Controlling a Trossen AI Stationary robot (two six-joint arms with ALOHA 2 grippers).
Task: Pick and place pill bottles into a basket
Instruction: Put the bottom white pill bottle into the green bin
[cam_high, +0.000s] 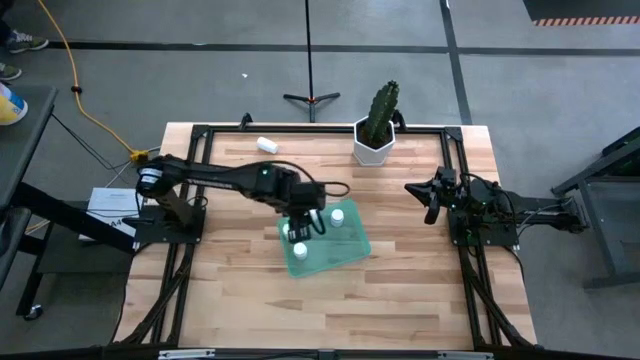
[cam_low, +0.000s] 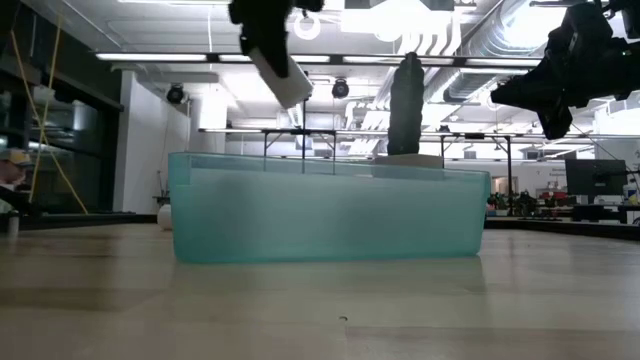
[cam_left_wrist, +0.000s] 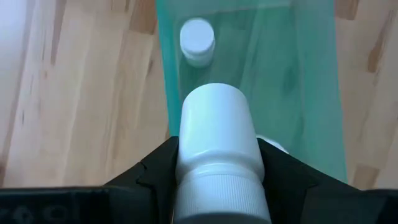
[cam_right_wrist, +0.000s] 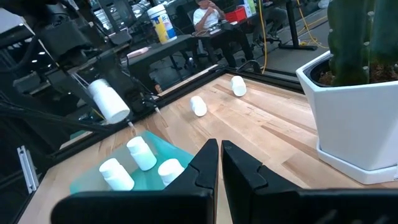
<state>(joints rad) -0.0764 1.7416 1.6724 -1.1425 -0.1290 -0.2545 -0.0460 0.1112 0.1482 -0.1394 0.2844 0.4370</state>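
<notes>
- You see one pill bottle (cam_left_wrist: 217, 155) pinched at its ribbed cap end between the fingers of the left gripper (cam_high: 302, 222), tilted and held in the air above the basket (cam_high: 345, 256); in the low view this held bottle (cam_low: 283, 70) is clear of the basket's rim (cam_low: 330, 165).
- The basket, a shallow teal tray, lies near the middle of the worktop. The right wrist view shows three bottles (cam_right_wrist: 142, 154) inside it; the high view shows only some of them clearly, one (cam_high: 338, 216) at the corner nearest the far edge.
- Two more bottles (cam_right_wrist: 198, 106) lie on their sides on the bare wood towards the far left corner; the high view shows only one (cam_high: 267, 145), near the far edge.
- The left arm (cam_high: 215, 177) reaches from its base at the left edge across to the centre, its wrist bent down over the basket.
- The right gripper (cam_right_wrist: 220, 163) waits above the worktop close to the right edge, its two fingers pressed nearly together and holding nothing; its arm is folded near its base.
- A white hexagonal pot (cam_high: 373, 146) with a cactus stands at the far edge, right of centre.
- The worktop (cam_high: 420, 290) is pale wood planking in a black frame. Beyond it you see a grey floor, a yellow cable (cam_high: 82, 100) and a stand's tripod foot (cam_high: 310, 98); the right wrist view shows a seated person (cam_right_wrist: 208, 15) in the room.
</notes>
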